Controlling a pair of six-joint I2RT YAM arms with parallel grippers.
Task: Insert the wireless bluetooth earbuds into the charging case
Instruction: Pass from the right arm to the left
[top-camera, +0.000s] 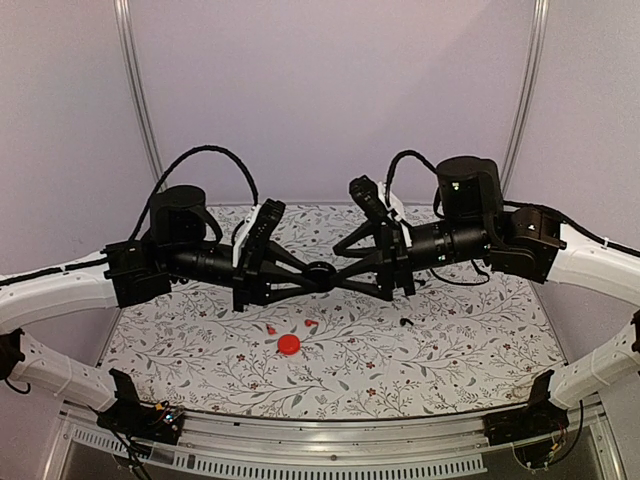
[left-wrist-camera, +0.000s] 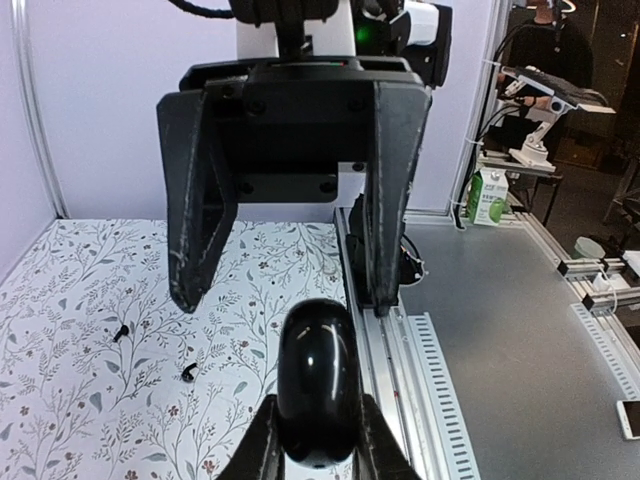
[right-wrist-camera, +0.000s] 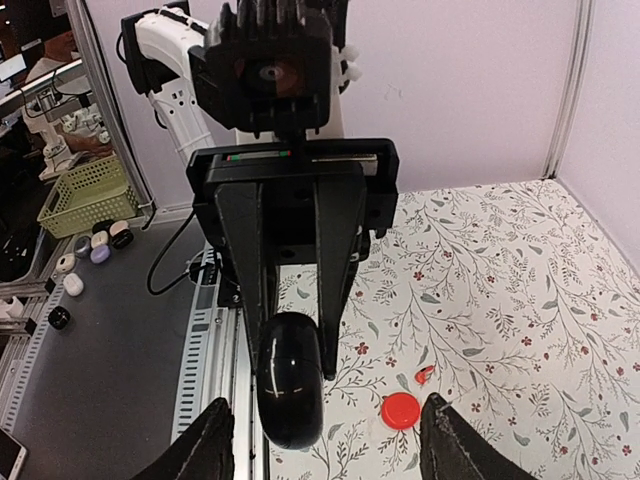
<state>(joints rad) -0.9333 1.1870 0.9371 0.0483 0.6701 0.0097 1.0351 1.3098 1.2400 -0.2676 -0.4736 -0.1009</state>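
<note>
A glossy black charging case (top-camera: 320, 277) is held above the middle of the table, pinched between the fingers of my left gripper (left-wrist-camera: 317, 425). The case shows in the left wrist view (left-wrist-camera: 317, 375) and in the right wrist view (right-wrist-camera: 290, 385). My right gripper (right-wrist-camera: 325, 445) faces it, jaws wide open and empty, not touching the case. A round red case (top-camera: 289, 344) lies on the table, with two red earbuds (top-camera: 271, 329) (top-camera: 311, 323) just behind it. A black earbud (top-camera: 405, 322) lies to the right. Two black earbuds (left-wrist-camera: 121, 331) (left-wrist-camera: 188, 373) show in the left wrist view.
The table has a floral cloth (top-camera: 450, 350) and a metal rail (top-camera: 330, 435) along its near edge. White walls enclose the back and sides. Off the table, a green basket (right-wrist-camera: 85, 195) and several small cases stand on a grey bench.
</note>
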